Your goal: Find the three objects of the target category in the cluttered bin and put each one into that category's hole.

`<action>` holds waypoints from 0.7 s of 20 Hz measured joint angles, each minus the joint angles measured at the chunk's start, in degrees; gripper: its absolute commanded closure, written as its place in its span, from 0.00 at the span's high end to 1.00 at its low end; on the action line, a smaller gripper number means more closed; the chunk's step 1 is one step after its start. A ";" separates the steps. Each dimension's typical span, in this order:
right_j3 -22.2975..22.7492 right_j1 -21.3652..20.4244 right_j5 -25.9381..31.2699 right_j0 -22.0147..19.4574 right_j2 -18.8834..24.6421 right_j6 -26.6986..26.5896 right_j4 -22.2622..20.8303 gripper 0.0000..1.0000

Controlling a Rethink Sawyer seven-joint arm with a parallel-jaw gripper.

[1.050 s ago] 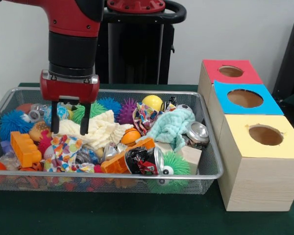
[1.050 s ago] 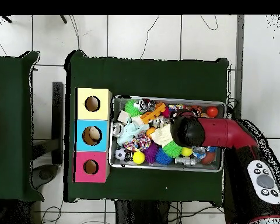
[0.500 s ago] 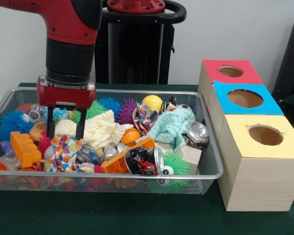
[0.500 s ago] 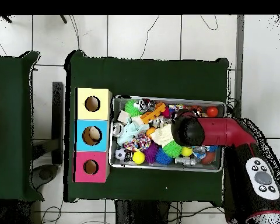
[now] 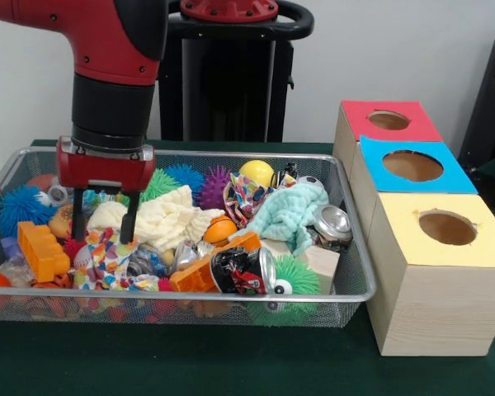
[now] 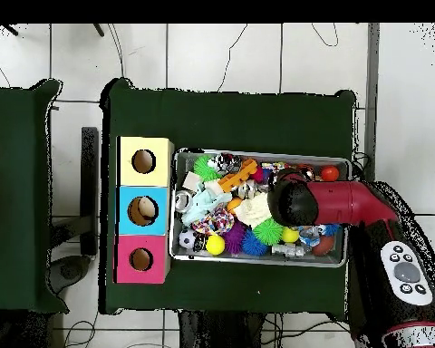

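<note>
The red-and-black Sawyer arm is seen lowered over the left end of the wire mesh bin (image 5: 346,239), w/ the gripper (image 5: 103,228) hung just above the clutter and its two black fingers (image 5: 129,227) set apart, nothing clamped between them. The fingertips are placed at the left edge of the cream knitted cloth (image 5: 169,216), directly over a multicoloured patterned cloth (image 5: 107,252); an orange toy block (image 5: 41,250) lies just to the left of them. Further cloth items are found to the right: a patterned scrap (image 5: 243,196) and a mint-green washcloth (image 5: 290,213), well apart from the gripper. Crushed cans (image 5: 246,271) (image 5: 332,223) lie near the front rim and by the right wall; printing on them cannot be read. Spiky balls, incl. a green one (image 5: 295,280) w/ an eye, are scattered about. Beside the bin stand three wooden boxes, topped red (image 5: 356,115), blue (image 5: 375,153) and yellow (image 5: 400,210), each w/ a round hole. No labels are legible.
</note>
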 measured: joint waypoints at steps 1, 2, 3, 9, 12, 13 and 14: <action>0.01 0.22 -0.50 -0.18 0.10 0.00 -0.01 1.00; 0.01 0.34 -0.77 -0.29 0.17 0.00 -0.01 1.00; 0.01 0.55 -1.22 -0.52 0.31 0.00 -0.01 1.00; 0.00 1.45 -3.75 -2.27 1.66 0.00 -0.14 1.00; 0.00 1.68 -4.67 -2.80 2.16 0.00 -0.18 1.00; 0.01 1.82 -5.17 -3.08 2.33 0.00 -0.20 1.00; 0.00 1.86 -5.33 -3.16 2.37 0.00 -0.20 1.00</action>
